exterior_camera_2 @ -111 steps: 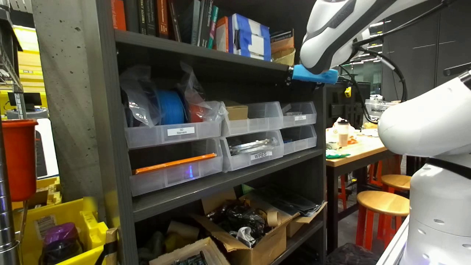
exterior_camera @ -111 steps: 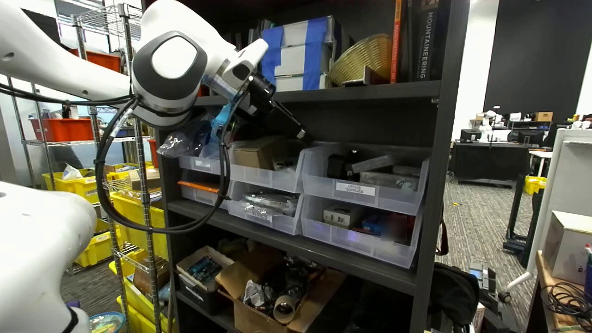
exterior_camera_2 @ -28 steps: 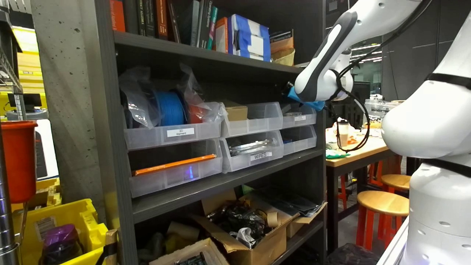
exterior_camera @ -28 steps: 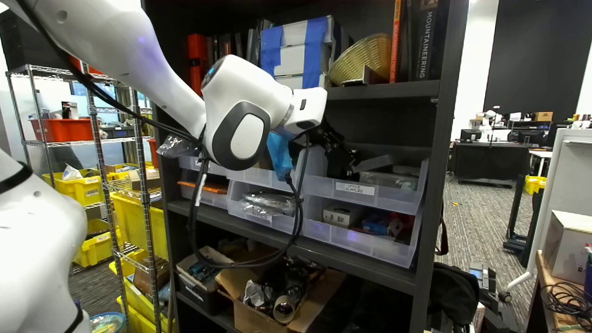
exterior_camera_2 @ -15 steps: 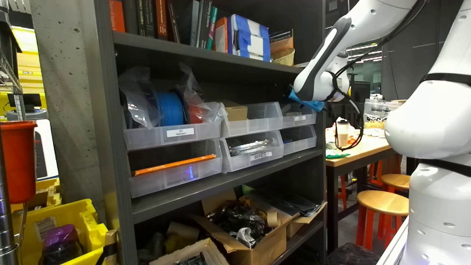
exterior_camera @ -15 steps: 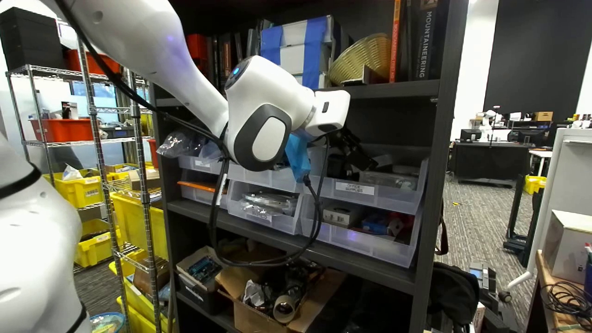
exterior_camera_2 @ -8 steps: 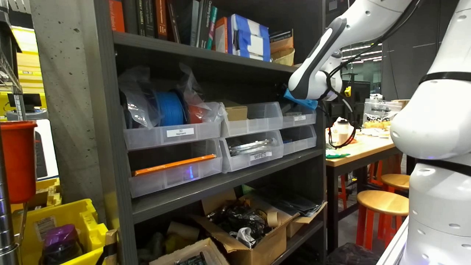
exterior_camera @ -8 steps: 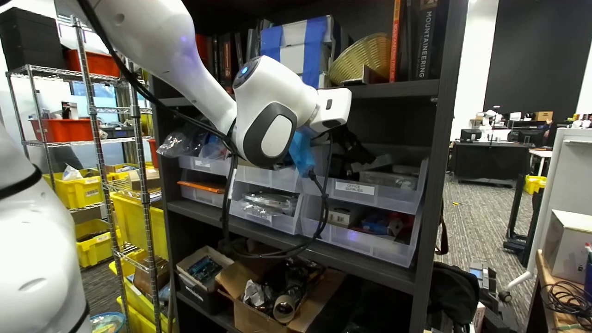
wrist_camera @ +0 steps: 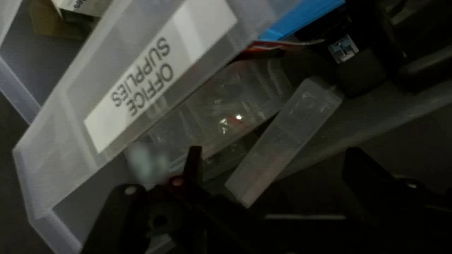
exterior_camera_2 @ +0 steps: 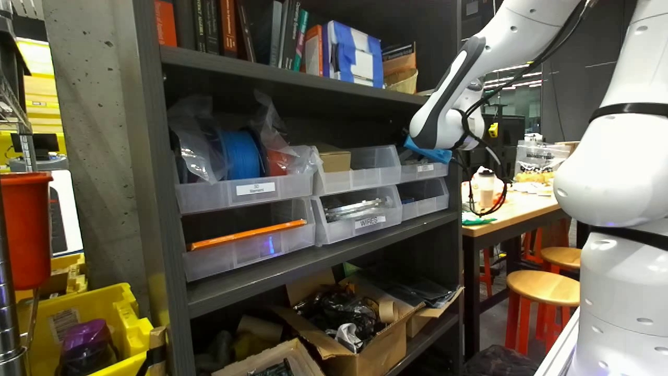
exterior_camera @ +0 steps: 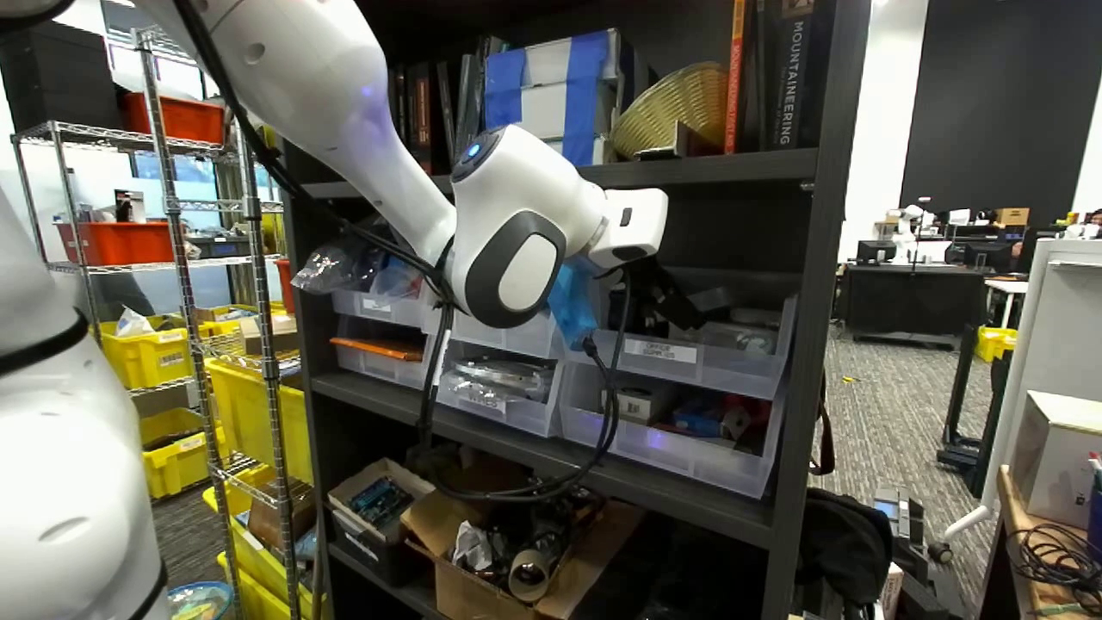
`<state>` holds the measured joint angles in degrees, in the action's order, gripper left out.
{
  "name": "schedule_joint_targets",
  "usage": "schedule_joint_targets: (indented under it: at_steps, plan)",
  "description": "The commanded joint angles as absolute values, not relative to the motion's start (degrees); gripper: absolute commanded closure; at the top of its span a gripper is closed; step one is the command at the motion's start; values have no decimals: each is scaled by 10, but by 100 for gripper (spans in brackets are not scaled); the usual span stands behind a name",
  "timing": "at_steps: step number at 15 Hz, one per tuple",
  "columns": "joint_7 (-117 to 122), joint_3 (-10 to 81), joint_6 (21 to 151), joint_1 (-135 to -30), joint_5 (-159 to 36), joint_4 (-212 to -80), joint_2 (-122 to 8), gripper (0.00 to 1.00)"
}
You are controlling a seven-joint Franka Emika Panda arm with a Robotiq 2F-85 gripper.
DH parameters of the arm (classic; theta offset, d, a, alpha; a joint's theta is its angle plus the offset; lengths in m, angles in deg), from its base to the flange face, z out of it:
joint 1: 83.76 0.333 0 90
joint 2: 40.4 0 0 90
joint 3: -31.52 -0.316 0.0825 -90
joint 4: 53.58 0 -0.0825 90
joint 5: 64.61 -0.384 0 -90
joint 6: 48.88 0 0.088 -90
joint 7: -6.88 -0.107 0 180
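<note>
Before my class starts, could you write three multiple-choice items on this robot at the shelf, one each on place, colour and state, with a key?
1. Where is the OFFICE SUPPLIES bin?
A) On the floor
B) In the lower row
C) In the upper row

2. What colour is the tape on the white stack?
A) Blue
B) Green
C) Yellow

3. How are the fingers?
A) Pressed together
B) Spread apart
C) Shut on a book

Key:
1. C: in an exterior view it sits above another clear bin.
2. A: blue strips show on the stack in both exterior views.
3. B: the wrist view shows a wide gap between them.
</note>
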<state>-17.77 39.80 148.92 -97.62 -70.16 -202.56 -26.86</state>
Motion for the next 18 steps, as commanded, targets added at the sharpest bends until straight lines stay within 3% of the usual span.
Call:
schedule_joint_targets:
  at_steps: [1, 13, 14, 16, 18]
  plan:
    - [-190, 418, 1491, -954, -681, -2013, -280, 0]
    - [-191, 461, 1491, -910, -667, -1993, -293, 0]
    - [-191, 466, 1491, -907, -664, -1993, -291, 25]
    - [-194, 479, 1491, -897, -658, -1995, -288, 29]
    - [-194, 490, 1491, -890, -652, -1997, -285, 42]
